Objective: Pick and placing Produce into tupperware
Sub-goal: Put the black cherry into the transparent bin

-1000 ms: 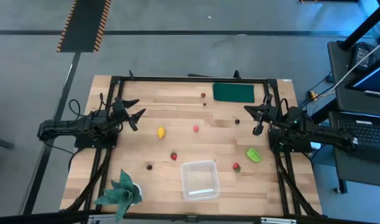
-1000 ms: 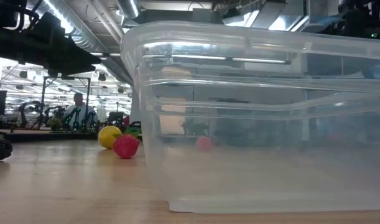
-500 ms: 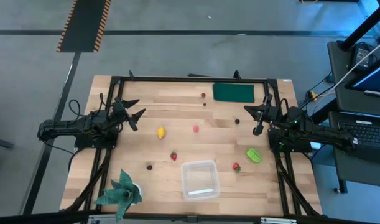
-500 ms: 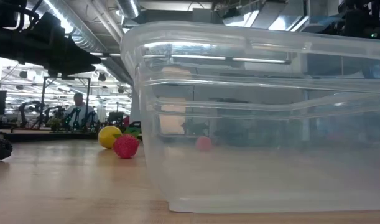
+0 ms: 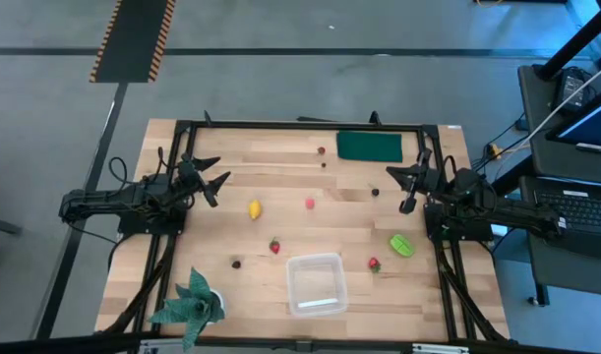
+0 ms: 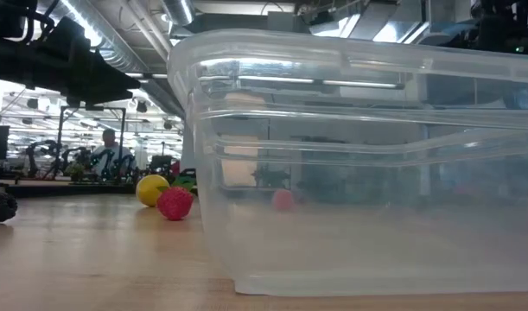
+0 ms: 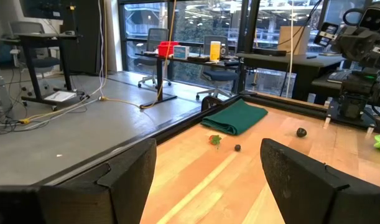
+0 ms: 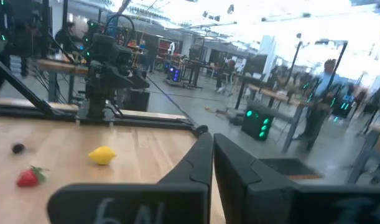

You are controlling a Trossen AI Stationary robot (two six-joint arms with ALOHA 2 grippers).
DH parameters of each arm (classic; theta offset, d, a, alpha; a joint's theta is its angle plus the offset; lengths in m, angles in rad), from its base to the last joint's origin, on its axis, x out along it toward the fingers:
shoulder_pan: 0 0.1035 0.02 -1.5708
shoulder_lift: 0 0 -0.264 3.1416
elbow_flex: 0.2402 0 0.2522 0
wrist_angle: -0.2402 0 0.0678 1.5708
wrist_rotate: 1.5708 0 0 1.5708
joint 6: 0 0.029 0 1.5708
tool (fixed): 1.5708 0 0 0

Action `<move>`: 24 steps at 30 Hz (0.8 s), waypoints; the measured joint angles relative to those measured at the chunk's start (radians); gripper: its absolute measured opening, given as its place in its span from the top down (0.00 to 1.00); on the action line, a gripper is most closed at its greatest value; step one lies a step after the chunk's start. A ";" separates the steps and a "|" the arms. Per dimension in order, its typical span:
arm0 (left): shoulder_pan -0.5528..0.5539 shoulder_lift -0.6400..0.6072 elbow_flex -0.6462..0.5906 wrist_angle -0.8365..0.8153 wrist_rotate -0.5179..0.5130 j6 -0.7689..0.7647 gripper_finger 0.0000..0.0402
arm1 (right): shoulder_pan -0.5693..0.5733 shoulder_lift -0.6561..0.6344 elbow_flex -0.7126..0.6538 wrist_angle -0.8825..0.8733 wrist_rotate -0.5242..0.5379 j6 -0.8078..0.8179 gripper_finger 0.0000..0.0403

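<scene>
A clear, colourless rounded-square plastic tupperware container (image 5: 316, 283) sits empty at the near middle of the pale wooden table (image 5: 280, 211), while the toy produce lies scattered apart across the boards: a small yellow lemon-shaped piece (image 5: 255, 208), a pink berry (image 5: 310, 204), a red strawberry-like piece with a green cap (image 5: 274, 246), a second red berry (image 5: 374, 264) just right of the container, a light green ridged fruit (image 5: 401, 244) nearer the right arm, and tiny dark berries (image 5: 236, 264). The left gripper (image 5: 210, 175) hovers at the table's left side, its fingers spread wide and holding nothing; the right gripper (image 5: 408, 187) hangs at the right side with its fingers pressed together, also empty. The pieces look light, hard and smooth, so they would likely roll or squirt out of a glancing pinch; a squeeze across the widest middle of each, fingers coming straight down, seems the safest hold. The lemon's narrow ends and the strawberry's leafy cap look like poor places to grip. The smallest dark berries may prove hardest to catch. A dark green rectangular pad (image 5: 369, 146) lies at the far edge and a teal leafy plant (image 5: 190, 301) at the near left corner.
</scene>
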 joint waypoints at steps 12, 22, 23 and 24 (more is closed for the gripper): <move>0.000 0.000 0.000 0.000 0.000 0.000 0.30 | 0.000 0.000 0.000 0.002 0.000 -0.048 0.96; 0.000 0.000 0.000 0.000 0.000 0.011 0.30 | 0.000 0.000 0.000 0.013 -0.001 0.160 0.96; 0.000 0.000 0.000 -0.001 0.000 0.018 0.30 | 0.000 0.000 0.000 0.013 -0.001 0.197 0.96; 0.000 0.000 0.000 -0.002 0.000 0.025 0.30 | 0.000 0.000 0.000 0.012 -0.001 0.237 0.96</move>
